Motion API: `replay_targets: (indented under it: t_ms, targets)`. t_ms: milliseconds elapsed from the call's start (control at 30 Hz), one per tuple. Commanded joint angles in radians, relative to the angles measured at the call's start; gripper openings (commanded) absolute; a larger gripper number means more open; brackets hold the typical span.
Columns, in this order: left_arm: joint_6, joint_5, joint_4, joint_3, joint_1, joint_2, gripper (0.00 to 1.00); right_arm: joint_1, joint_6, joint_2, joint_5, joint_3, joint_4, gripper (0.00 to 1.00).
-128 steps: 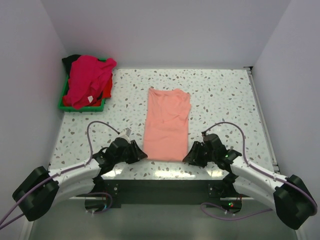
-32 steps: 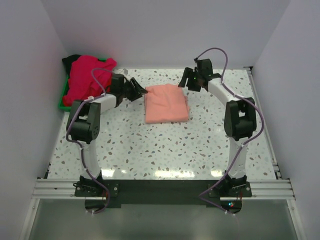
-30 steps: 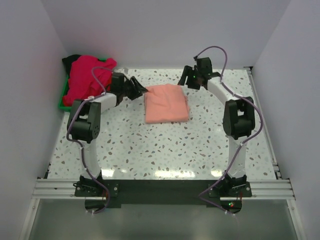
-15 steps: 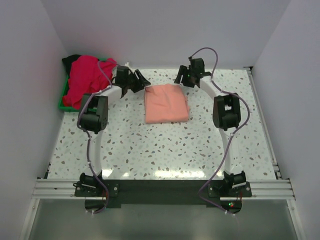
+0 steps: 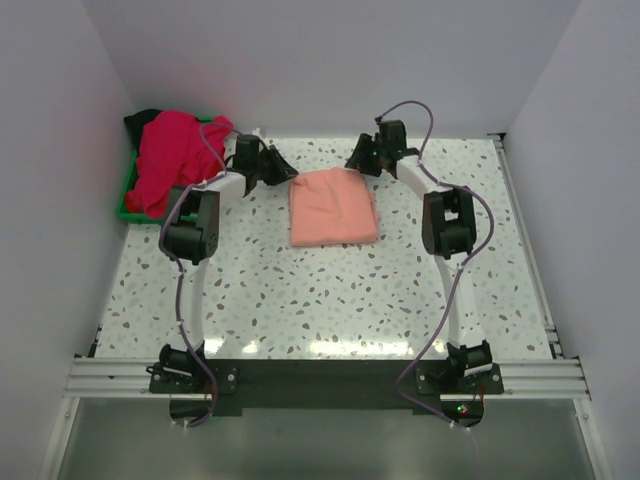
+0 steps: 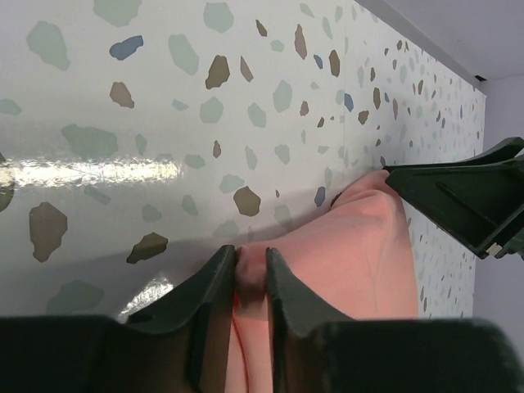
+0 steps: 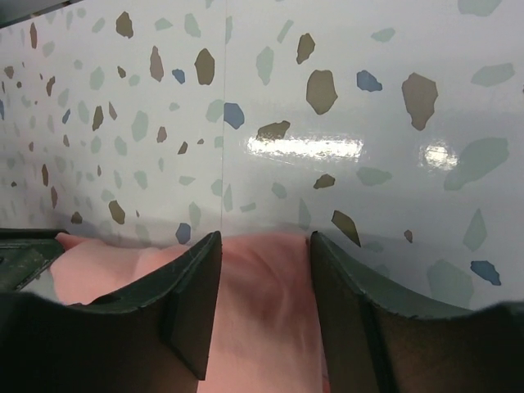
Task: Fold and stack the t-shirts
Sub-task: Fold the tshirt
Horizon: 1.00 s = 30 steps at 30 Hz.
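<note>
1. The salmon shirt (image 5: 333, 207) lies folded into a compact rectangle at the far middle of the table (image 5: 400, 290), with its far edge near the back wall (image 5: 330, 70).
2. The left gripper (image 5: 283, 168) sits at the shirt's far left corner. In the wrist view its fingers (image 6: 211, 286) are drawn close, pinching a ridge of cloth.
3. The right gripper (image 5: 362, 160) sits at the far right corner. Its jaws are spread astride the hem, with cloth between them that does not look squeezed.
4. The step in hand looks like taking both far corners, either for another fold toward the near side or to lift the bundle for stacking.
5. Next, the right jaws need to close on all layers. Then both arms should move together so the fold holds.
6. The wall leaves little room behind, and open table lies on the near side and to the right. The tray (image 5: 130, 212) with its pile (image 5: 172, 158) of other shirts sits just left of the left arm, so a leftward swing risks snagging it.
</note>
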Motion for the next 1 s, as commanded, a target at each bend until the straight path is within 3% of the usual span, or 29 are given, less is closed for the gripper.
replay_targets:
  t_ms: [0,233,333,500,700,967]
  targets:
    - [-0.004,0.025,0.041,0.034,-0.004,-0.01,0.23,0.002,0.047,-0.035,-0.044,-0.039,0.044,0.5]
    - [-0.017,0.051,0.042,0.046,-0.004,-0.033,0.05,0.002,0.064,-0.072,-0.067,-0.044,0.029,0.1]
    - [-0.02,0.065,0.049,0.037,-0.004,-0.064,0.01,-0.001,0.064,-0.135,-0.064,-0.076,0.044,0.0]
    - [-0.035,0.092,0.07,0.002,-0.005,-0.148,0.0,-0.002,0.073,-0.276,-0.068,-0.145,0.071,0.0]
    - [-0.049,0.097,0.085,-0.151,-0.016,-0.311,0.0,-0.002,0.096,-0.511,-0.059,-0.369,0.147,0.0]
    - [-0.087,0.05,0.122,-0.521,-0.08,-0.663,0.0,0.004,0.141,-0.895,-0.074,-0.863,0.246,0.0]
